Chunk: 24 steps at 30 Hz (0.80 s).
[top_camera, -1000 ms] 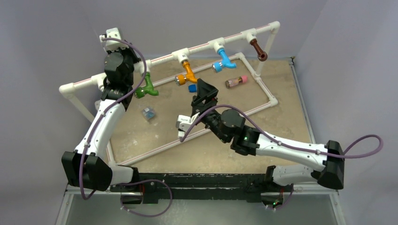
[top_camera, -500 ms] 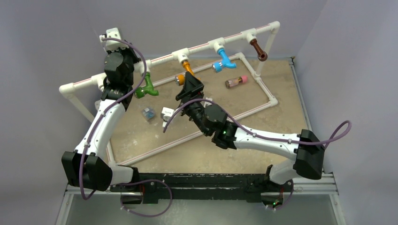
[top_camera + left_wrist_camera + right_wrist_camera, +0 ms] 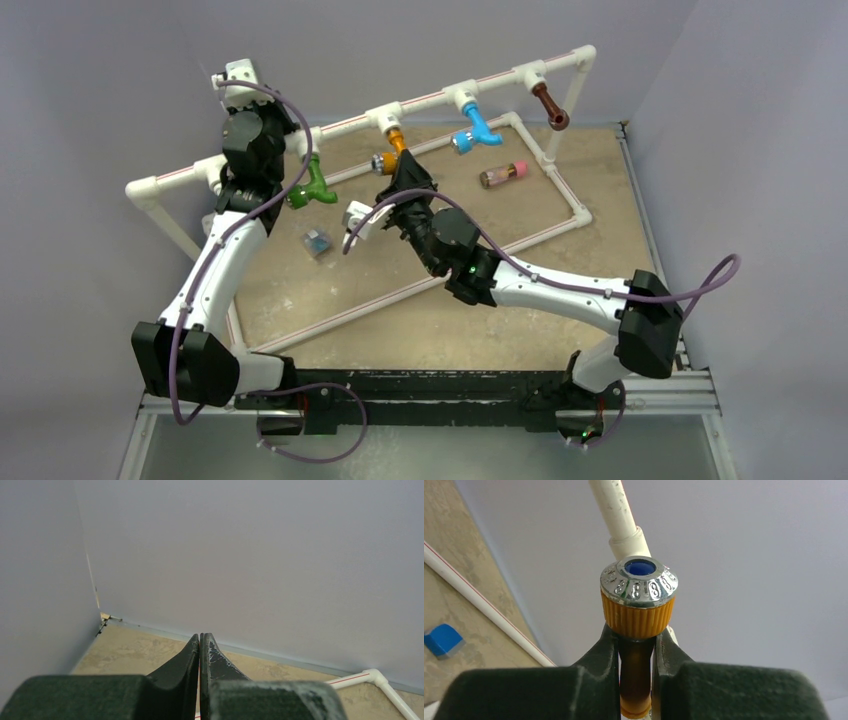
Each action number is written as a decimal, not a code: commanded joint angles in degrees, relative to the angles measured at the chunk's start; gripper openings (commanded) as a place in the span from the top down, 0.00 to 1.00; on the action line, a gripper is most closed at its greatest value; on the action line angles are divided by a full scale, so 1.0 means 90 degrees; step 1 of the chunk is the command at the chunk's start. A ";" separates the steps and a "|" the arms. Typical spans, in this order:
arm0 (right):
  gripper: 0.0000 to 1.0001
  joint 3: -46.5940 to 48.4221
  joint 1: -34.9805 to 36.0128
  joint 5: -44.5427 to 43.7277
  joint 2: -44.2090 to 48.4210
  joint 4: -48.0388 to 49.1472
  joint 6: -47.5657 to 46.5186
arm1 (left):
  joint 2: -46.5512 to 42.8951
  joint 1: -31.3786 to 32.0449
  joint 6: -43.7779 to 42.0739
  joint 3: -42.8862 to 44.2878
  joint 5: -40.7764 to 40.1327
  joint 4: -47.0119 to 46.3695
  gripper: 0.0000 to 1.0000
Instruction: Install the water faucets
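Observation:
Several water faucets hang from tee joints on the white pipe rail [image 3: 340, 125]: green [image 3: 312, 188], orange [image 3: 388, 158], blue [image 3: 475, 130] and brown [image 3: 550, 106]. My right gripper [image 3: 404, 175] is shut on the orange faucet [image 3: 638, 612]. Its fingers [image 3: 606, 647] pinch the stem just under the ribbed collar and chrome nozzle. The faucet points up toward the white pipe [image 3: 619, 515]. My left gripper [image 3: 200, 640] is shut with nothing in it, held up near the rail's left end and aimed at the back wall.
A clear cylinder with a pink end [image 3: 503, 174] lies at the back right of the table. A small bluish object [image 3: 317, 242] lies near the green faucet. A blue piece [image 3: 441, 639] lies by the low floor pipe [image 3: 560, 220]. Walls close off the back and sides.
My right arm swung left and back to the orange faucet, and its open jaws closed on the stem. The left arm has not moved.

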<state>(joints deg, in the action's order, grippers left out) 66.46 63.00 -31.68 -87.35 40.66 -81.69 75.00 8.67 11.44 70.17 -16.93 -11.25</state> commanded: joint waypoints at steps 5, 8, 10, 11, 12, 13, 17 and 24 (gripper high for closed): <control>1.00 0.0437 -0.0084 -0.0004 0.0100 0.0211 0.3247 | 0.0367 0.0053 -0.0031 -0.0512 0.0279 0.1630 1.00; 1.00 0.0374 -0.0105 0.0044 0.0175 0.0460 0.5008 | 0.0368 0.0053 -0.0031 -0.0512 0.0279 0.1633 1.00; 1.00 0.0225 -0.0127 0.0017 0.0226 0.0762 0.6564 | 0.0367 0.0053 -0.0031 -0.0512 0.0279 0.1648 1.00; 1.00 0.0185 -0.0145 0.0050 0.0232 0.0861 0.7162 | 0.0368 0.0053 -0.0031 -0.0512 0.0279 0.1648 1.00; 1.00 0.0152 -0.0158 0.0029 0.0221 0.0904 0.7813 | 0.0368 0.0053 -0.0031 -0.0512 0.0279 0.1645 1.00; 1.00 0.0127 -0.0195 -0.0042 0.0208 0.0946 0.8430 | 0.0365 0.0053 -0.0031 -0.0512 0.0274 0.1649 1.00; 1.00 0.0029 -0.0515 0.0043 0.0242 0.0860 1.1104 | 0.0367 0.0053 -0.0031 -0.0521 0.0270 0.1644 1.00; 1.00 -0.0435 -0.1052 0.0257 0.0329 0.0945 1.4182 | 0.0357 0.0053 -0.0031 -0.0512 0.0296 0.1647 1.00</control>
<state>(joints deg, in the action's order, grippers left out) 64.23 56.45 -34.96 -83.72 46.04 20.64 75.64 8.29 11.42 70.41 -17.85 -12.14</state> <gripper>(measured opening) 0.288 0.002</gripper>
